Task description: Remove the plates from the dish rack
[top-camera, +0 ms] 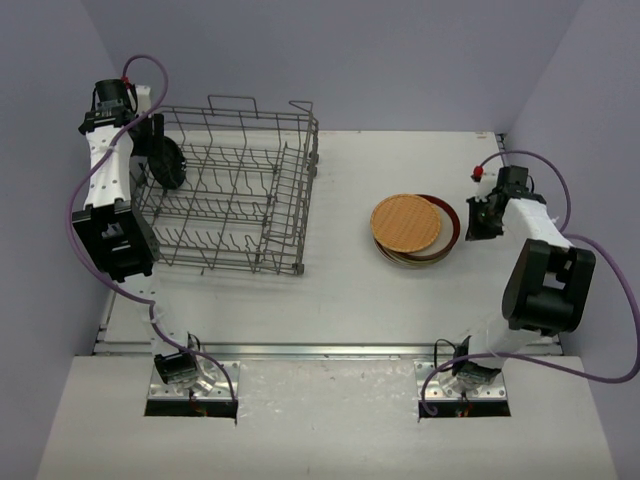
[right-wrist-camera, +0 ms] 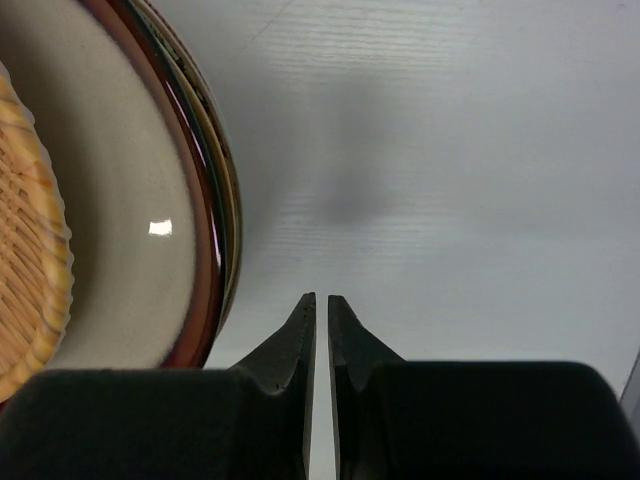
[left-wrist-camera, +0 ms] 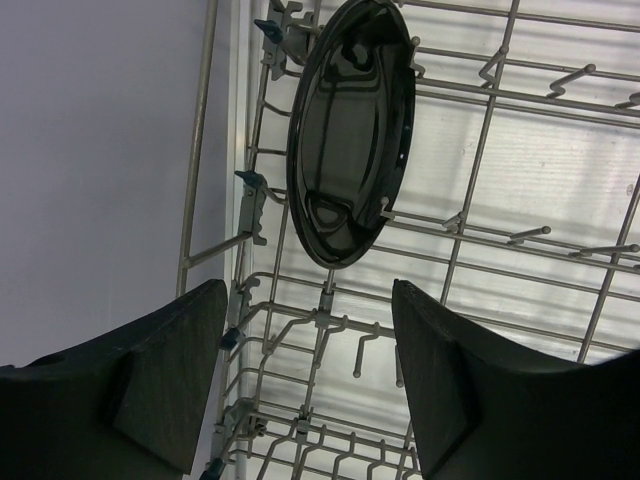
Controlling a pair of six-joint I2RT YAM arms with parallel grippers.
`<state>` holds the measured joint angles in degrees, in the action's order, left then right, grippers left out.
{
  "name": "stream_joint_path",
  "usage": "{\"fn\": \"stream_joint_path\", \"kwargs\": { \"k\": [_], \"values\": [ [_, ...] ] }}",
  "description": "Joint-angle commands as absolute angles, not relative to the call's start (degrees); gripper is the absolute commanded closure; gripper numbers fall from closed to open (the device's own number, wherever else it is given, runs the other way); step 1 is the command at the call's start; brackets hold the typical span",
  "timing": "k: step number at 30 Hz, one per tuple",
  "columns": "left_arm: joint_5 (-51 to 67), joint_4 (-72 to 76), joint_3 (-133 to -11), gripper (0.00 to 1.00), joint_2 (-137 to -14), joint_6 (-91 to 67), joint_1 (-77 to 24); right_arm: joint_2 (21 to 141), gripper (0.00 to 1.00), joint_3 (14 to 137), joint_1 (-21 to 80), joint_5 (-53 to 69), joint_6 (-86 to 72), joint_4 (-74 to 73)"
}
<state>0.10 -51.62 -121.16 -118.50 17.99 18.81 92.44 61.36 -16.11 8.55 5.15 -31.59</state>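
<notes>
White table (top-camera: pixel 340 290), lilac-grey walls (top-camera: pixel 330 60) on 3 sides. Wire rack (top-camera: pixel 240 190) sits on the table's left half, empty but for one black plate (left-wrist-camera: pixel 350 130). It stands on edge btwn tines at the rack's far-left end, close to the side wires.

L gripper (left-wrist-camera: pixel 305 300) is over that end of the rack, pointed at the black plate. Its jaws are spread wide w/ nothing btwn them, and the plate is ahead of the fingers (left-wrist-camera: pixel 170 370), not touched.

Right of the rack, well apart from it, is a stack (top-camera: pixel 415 228) of plates lying flat. The tan plate (top-camera: pixel 405 222), woven-looking, is on top and set a bit left of centre on the red-rimmed plate (right-wrist-camera: pixel 120 200). More rims show under that.

R gripper (right-wrist-camera: pixel 321 310) is low over bare table just right of the stack. Jaws are pinched together to a thin slit, holding nothing.
</notes>
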Motion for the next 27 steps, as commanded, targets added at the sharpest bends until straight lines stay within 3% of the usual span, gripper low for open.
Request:
{"fn": "stream_joint_path", "kwargs": {
  "k": [1,11,19,23,26,27],
  "values": [
    [0.3,-49.2,-121.4,0.35,-114.5,17.8,18.7,95.2,0.91,60.4,-12.8,6.4,5.5,-28.9],
    [0.3,-49.3,-120.5,0.35,-114.4,18.2,18.8,99.8,0.92,61.2,-6.9,7.8,3.4,-28.1],
    [0.3,-49.0,-120.3,0.35,-115.1,17.7,19.2,95.8,0.90,60.6,-6.9,3.1,6.0,-27.8],
    [0.3,-49.6,-123.1,0.38,-117.8,17.7,19.9,90.7,0.70,62.2,-7.0,2.0,6.2,-28.9],
    [1.0,-49.5,-124.5,0.40,-119.1,18.2,20.4,87.6,0.40,64.5,-7.0,2.1,5.0,-31.4],
    [1.3,-49.3,-124.7,0.40,-119.5,18.3,20.5,86.6,0.34,65.0,-7.0,2.2,4.8,-31.7]
  ]
}}
